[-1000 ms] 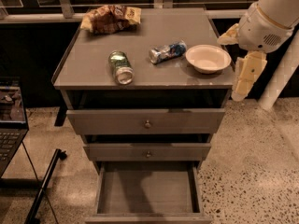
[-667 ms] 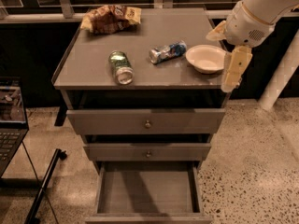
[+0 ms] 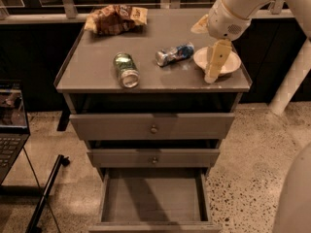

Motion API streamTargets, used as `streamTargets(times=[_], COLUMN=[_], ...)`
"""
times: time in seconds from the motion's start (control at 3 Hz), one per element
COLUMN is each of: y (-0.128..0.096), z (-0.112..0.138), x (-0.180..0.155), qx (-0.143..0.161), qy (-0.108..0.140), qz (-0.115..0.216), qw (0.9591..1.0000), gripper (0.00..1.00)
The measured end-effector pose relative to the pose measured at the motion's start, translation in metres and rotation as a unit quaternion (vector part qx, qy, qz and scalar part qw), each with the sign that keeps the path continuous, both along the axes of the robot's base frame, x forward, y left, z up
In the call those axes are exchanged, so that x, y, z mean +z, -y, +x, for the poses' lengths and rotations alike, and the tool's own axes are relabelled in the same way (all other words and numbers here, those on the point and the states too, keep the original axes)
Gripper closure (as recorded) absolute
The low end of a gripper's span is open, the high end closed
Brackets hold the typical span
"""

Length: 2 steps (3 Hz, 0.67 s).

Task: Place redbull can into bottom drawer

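On the grey cabinet top (image 3: pixel 97 67), the gripper (image 3: pixel 213 73) hangs over a white bowl (image 3: pixel 234 61); it stands fully open. The redbull can (image 3: pixel 175 54) lies on its side near its left, long axis aimed almost at the gripper, blue end nearer. The bottom drawer (image 3: pixel 153 198) stands pulled out well below.

My one camera looks steeply down from in front of the grey three-drawer cabinet (image 3: pixel 97 76), fairly near, facing its drawer fronts; my cream gripper (image 3: pixel 213 74) hangs at upper right
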<state>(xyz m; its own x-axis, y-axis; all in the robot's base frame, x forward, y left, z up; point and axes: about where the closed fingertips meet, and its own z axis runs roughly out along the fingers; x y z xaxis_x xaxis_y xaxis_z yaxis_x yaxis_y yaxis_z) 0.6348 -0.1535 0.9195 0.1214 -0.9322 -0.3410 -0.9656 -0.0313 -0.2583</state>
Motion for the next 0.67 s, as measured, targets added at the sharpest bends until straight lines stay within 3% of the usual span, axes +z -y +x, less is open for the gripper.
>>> streamTargets(times=[0.67], y=[-0.0012], z=[0.0003], x=[-0.0018], qx=[-0.006], qy=[0.001], qz=[0.012], qw=[0.9999], gripper=[0.00])
